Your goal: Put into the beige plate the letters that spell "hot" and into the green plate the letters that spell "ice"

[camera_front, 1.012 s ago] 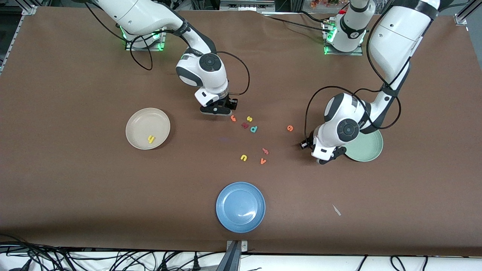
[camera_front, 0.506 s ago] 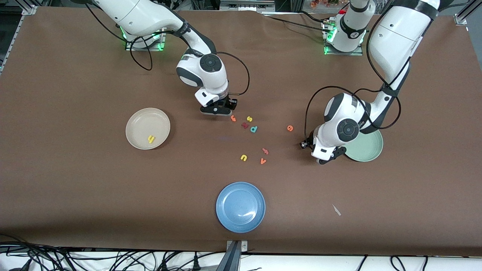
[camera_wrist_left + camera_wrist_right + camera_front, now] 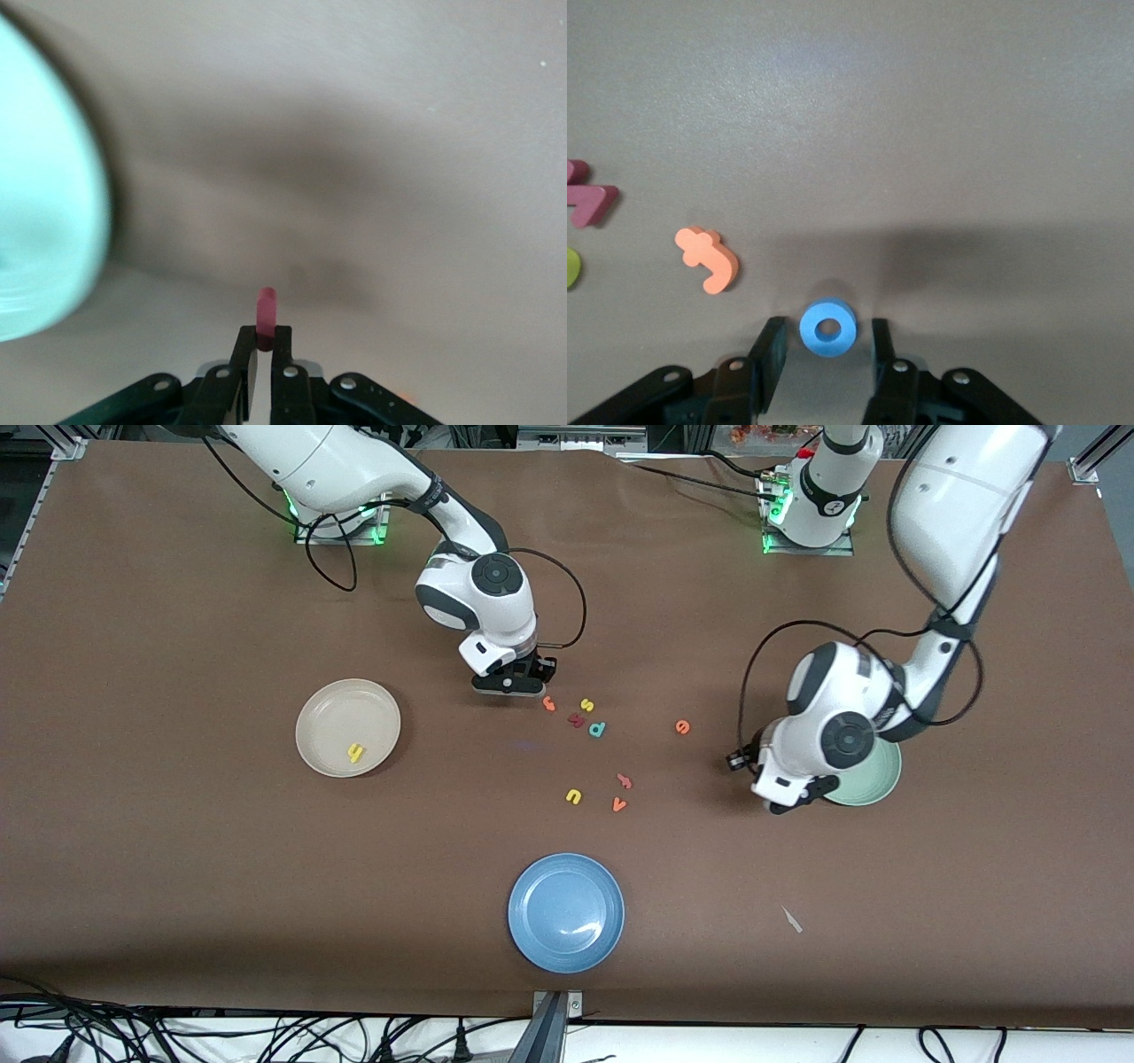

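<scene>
- The left gripper (image 3: 263, 341) is clamped on the dark red i (image 3: 267, 310), a short foam bar standing up from between its closed fingers; in the front view this gripper (image 3: 791, 797) hangs over bare table just beside the green plate (image 3: 877, 784), whose pale rim (image 3: 84, 239) shows at the edge of the left wrist view
- The right gripper (image 3: 824, 341) is low at the table with its fingers (image 3: 769, 347) part open on either side of the blue o (image 3: 827, 328), a small gap showing on each side of the ring; in the front view it (image 3: 509, 685) stands toward the robots' side of the letter cluster
- Just beside the o lies the orange hooked t (image 3: 708, 258), also seen in the front view (image 3: 549, 703)
- Near it, the yellow s (image 3: 586, 705), the dark red x-like letter (image 3: 577, 720) and the teal d/p-shaped letter (image 3: 597, 730) sit close together
- The orange e (image 3: 682, 727) lies alone between that cluster and the left gripper
- Nearer the front camera are the yellow u (image 3: 573, 796), the salmon-pink letter (image 3: 625, 781) and the orange v (image 3: 619, 805)
- The yellow h (image 3: 356, 754) lies in the beige plate (image 3: 319, 722), toward the right arm's end of the table
- The blue plate (image 3: 566, 868) sits nearest the front camera
- The teal c cannot be seen
</scene>
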